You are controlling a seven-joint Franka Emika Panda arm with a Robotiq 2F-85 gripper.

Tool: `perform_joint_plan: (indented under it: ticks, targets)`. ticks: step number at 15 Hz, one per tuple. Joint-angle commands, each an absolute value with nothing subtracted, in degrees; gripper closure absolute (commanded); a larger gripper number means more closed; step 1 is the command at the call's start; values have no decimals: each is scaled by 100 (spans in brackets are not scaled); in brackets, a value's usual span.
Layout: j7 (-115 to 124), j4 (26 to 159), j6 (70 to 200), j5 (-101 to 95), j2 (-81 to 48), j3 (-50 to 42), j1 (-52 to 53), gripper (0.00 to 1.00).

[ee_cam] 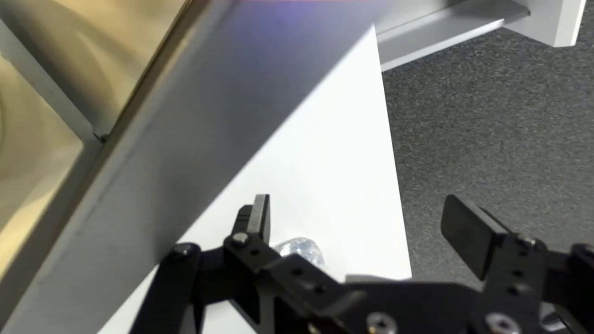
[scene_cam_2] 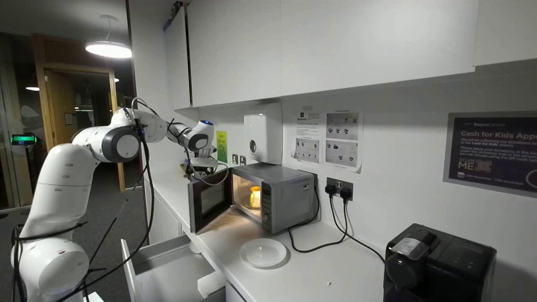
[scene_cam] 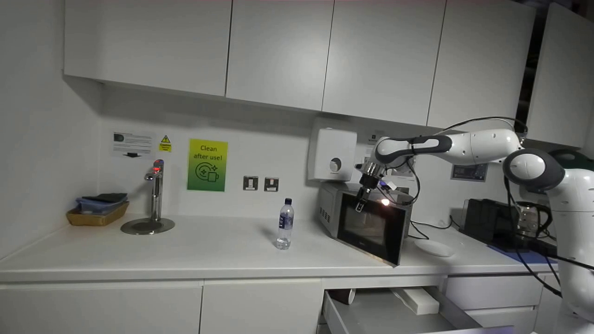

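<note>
Wrist view: gripper point(ee_cam: 355, 208) has jaws spread wide. In an exterior view I see it near the outer face of the open microwave door point(scene_cam: 371, 227). Microwave point(scene_cam_2: 291, 201) stands on the table point(scene_cam_2: 310, 272), yellow container point(scene_cam_2: 255, 197) inside; bottle point(scene_cam: 285, 227) upright nearby.

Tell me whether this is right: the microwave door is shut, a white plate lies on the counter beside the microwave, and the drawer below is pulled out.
Not quite. The microwave door is open, as an exterior view shows. A white plate does lie on the counter beside the microwave, and the drawer below is pulled out.
</note>
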State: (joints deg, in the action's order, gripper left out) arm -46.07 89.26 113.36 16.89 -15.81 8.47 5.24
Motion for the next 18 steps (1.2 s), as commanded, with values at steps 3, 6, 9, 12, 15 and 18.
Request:
perform_joint_plan:
  ticks: [3,6,9,12,15,18]
  targets:
    - [-3830,9251,11453,481,-1183,736,548,0]
    - [-3419,9472,11712,59,-1001,680,520,0]
    - [-3068,9677,11940,-121,-854,618,460,0]
    - [-2782,9908,12151,-174,-737,527,402,0]
    - [-2554,10131,12381,-115,-693,450,327,0]
    - [-2078,10448,13036,-206,-666,340,290,0]
